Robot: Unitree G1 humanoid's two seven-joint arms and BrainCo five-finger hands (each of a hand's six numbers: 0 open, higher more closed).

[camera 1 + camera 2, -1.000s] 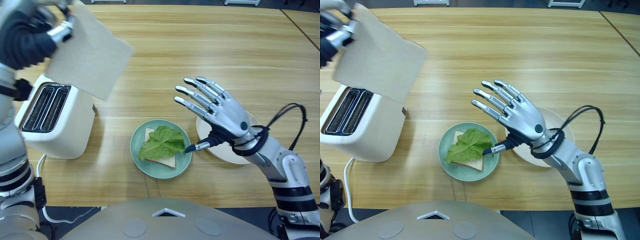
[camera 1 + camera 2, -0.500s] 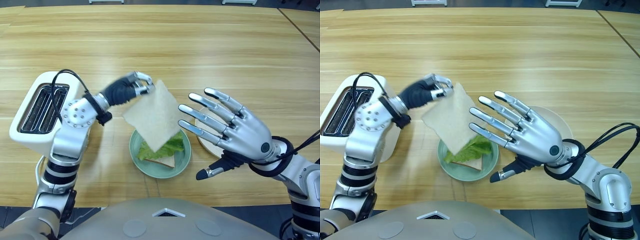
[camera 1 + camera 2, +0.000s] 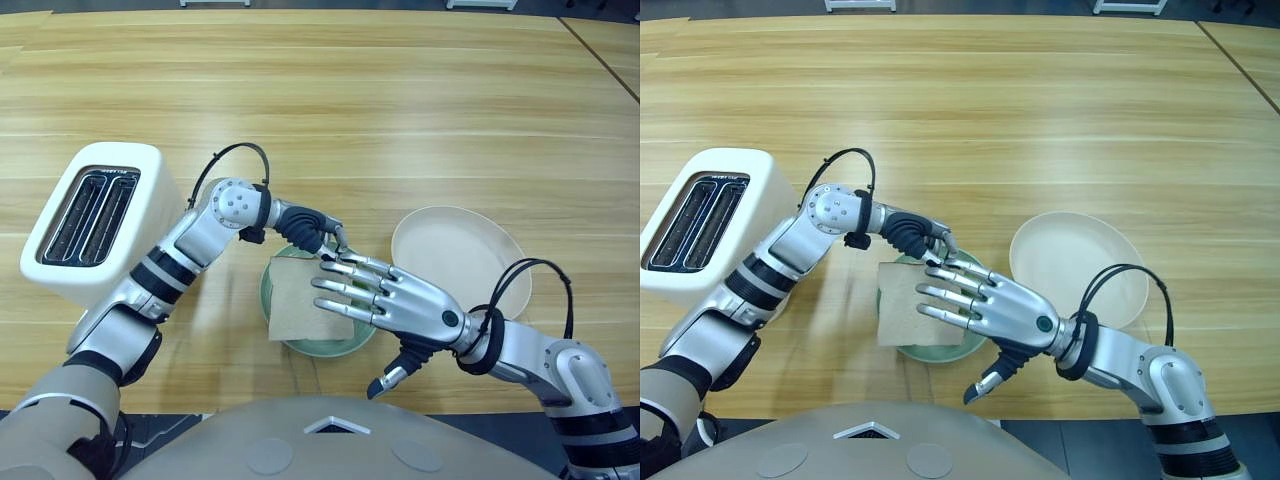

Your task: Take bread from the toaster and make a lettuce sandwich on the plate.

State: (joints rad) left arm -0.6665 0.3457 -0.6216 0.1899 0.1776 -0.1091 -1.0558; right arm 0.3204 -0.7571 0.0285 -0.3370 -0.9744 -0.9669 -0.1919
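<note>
In the middle of the frame we are holding a bread slice [image 3: 300,308] flat over the green plate [image 3: 318,349], our left hand [image 3: 305,228] pinching its upper right corner. Our right hand [image 3: 400,305] is resting spread-fingered across the slice. The toaster [image 3: 95,220] is standing at the left, and a cream dish [image 3: 460,255] is sitting at the right on the wooden table [image 3: 400,100].

Bench [image 3: 420,110]: light wood, long straight grain running left to right, narrow board seams, matt finish.
Second bench [image 3: 610,40]: same wood, butted against the first bench's far right corner, with a dark diagonal seam between the two.
Floor [image 3: 990,6]: dark, a thin strip beyond the bench's far edge and again below its near edge.
Furniture feet [image 3: 860,5]: pale, standing on the floor beyond the bench's far edge.
</note>
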